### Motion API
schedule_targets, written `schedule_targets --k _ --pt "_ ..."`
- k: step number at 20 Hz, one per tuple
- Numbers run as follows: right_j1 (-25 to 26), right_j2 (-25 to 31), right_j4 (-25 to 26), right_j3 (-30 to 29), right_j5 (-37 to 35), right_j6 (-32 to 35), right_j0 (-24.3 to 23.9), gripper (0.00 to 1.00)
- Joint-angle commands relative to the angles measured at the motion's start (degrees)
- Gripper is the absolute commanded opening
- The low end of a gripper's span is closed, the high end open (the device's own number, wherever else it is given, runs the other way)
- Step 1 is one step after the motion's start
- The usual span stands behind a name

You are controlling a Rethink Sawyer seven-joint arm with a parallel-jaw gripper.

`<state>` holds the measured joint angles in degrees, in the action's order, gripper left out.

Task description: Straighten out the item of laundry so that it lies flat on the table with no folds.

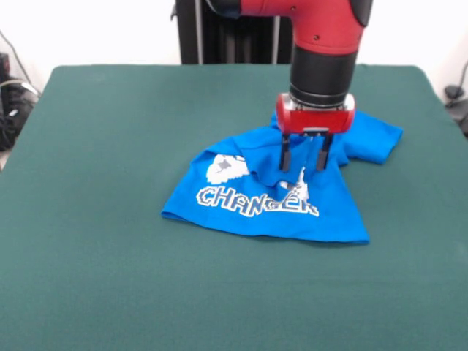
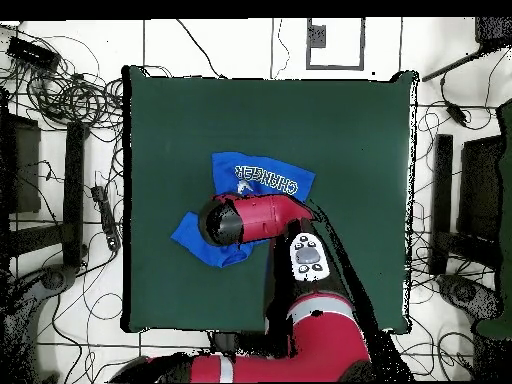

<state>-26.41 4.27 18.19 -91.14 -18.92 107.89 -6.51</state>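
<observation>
The item of laundry (image 1: 270, 212) is a bright blue T-shirt with white "CHANGER" lettering, lying crumpled right of centre on the dark green table (image 1: 110, 146). Its middle is bunched into folds, and one sleeve sticks out towards the far right. My gripper (image 1: 303, 167) points straight down over the bunched middle, open, its two black fingers (image 1: 285, 157) apart with their tips at the cloth. In the overhead view the item of laundry (image 2: 262, 178) shows on both sides of the red arm (image 2: 262, 218), which hides the gripper and the shirt's middle.
The table (image 2: 350, 130) is far wider than the shirt, with bare green cloth on every side of it. Cables and stands (image 2: 70, 170) lie on the floor beyond the table's edges.
</observation>
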Motion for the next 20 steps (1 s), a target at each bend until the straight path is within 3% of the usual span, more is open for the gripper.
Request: schedule_targets --k 1,11,20 --pt "2.11 2.66 -2.53 -2.59 -1.0 7.75 1.09 1.0" --pt "5.41 3.92 -4.5 3.66 -2.78 7.93 2.57 1.0" --pt "4.96 3.22 -7.4 8.09 -8.17 7.26 4.77 1.0"
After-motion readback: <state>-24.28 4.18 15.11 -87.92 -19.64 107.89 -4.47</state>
